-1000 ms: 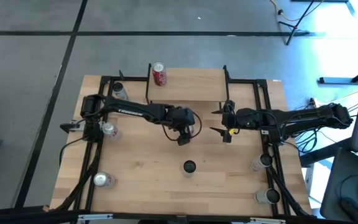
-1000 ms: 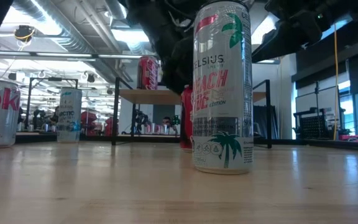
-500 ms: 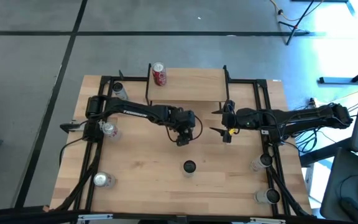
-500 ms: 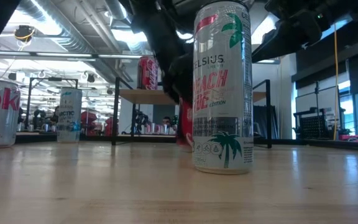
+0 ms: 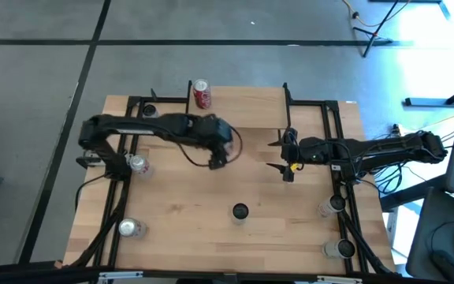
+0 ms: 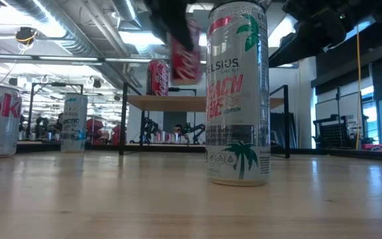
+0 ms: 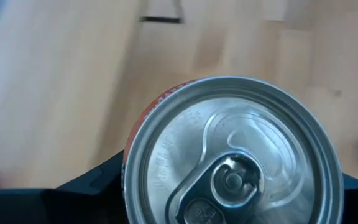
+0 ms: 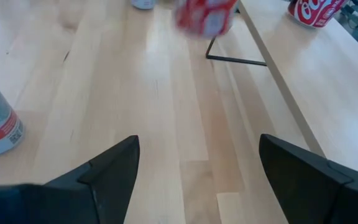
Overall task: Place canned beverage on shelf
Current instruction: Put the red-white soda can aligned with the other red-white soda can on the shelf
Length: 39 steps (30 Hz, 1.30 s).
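My left gripper is shut on a red can, which hangs in the air in front of the shelf. The can's silver top fills the left wrist view. The shelf's light plank top carries another red can standing at its left end. My right gripper is open and touches nothing, over the table to the right of the shelf's near edge. My left gripper pinches the red can's side wall below the rim between its two fingers, one on each side. The fingers slant down from the table's left. The can is lifted clear of the table, top up and slightly tilted.
A tall white can stands mid-table near the front. More cans stand along the left side and the right side. Black frame rails run along both table sides.
My left gripper has risen and gone toward the far edge and the shelf, taking the red can with it. The can stood on the table behind the white can; now it hangs clear of the table at about the height of the shelf's top.
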Each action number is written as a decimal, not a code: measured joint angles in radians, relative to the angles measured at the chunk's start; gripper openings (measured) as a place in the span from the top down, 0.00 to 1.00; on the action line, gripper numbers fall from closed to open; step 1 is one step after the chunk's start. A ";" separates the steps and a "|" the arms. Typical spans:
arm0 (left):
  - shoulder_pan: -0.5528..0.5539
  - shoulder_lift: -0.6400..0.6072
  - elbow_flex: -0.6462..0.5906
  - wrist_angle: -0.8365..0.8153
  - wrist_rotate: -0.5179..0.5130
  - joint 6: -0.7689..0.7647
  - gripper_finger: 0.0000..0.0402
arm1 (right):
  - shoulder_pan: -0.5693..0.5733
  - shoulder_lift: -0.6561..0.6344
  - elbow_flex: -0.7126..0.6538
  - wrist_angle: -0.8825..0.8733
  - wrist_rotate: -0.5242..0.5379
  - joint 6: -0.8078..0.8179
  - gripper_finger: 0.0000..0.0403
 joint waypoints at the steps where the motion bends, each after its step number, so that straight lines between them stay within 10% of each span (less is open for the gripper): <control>1: 0.012 -0.025 -0.001 -0.025 -0.008 0.000 0.32 | 0.000 0.000 0.000 -0.002 0.000 0.000 0.21; 21: 0.422 -0.142 -0.049 -0.079 0.215 0.079 0.32 | 0.000 0.019 0.000 0.010 0.000 -0.003 0.21; 39: 0.489 -0.144 -0.171 0.025 0.241 0.100 0.25 | 0.000 0.020 0.000 0.013 0.000 -0.018 0.21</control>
